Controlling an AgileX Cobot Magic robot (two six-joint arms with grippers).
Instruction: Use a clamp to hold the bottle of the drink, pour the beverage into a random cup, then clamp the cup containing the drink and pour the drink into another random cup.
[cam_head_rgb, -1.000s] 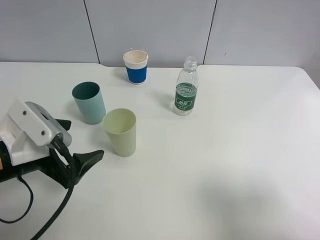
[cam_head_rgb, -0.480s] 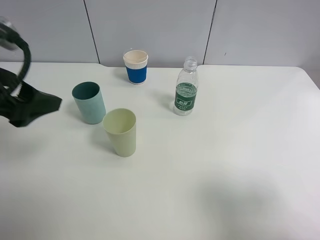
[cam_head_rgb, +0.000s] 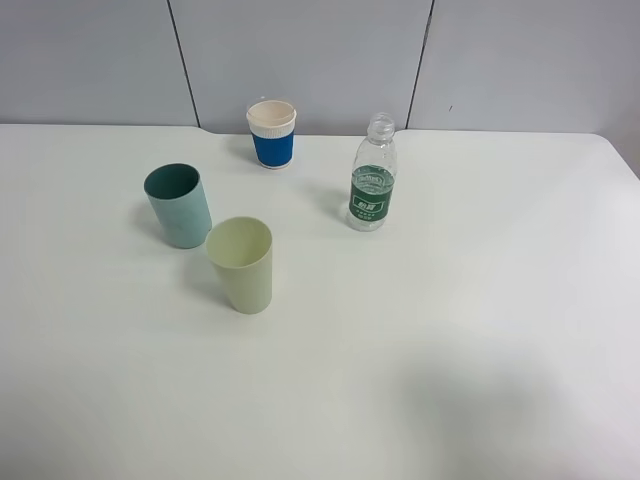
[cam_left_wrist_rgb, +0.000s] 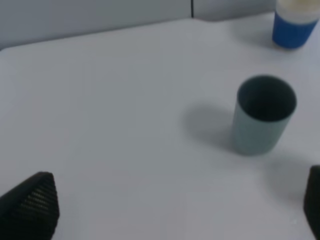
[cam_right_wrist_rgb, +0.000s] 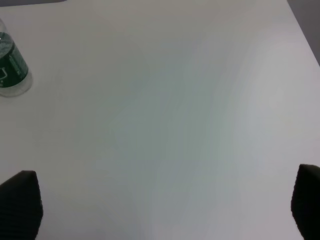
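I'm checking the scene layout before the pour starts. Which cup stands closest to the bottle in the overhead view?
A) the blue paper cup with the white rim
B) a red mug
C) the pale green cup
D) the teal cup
A: the blue paper cup stands just left of and behind the bottle, while the teal cup and pale green cup sit farther left.
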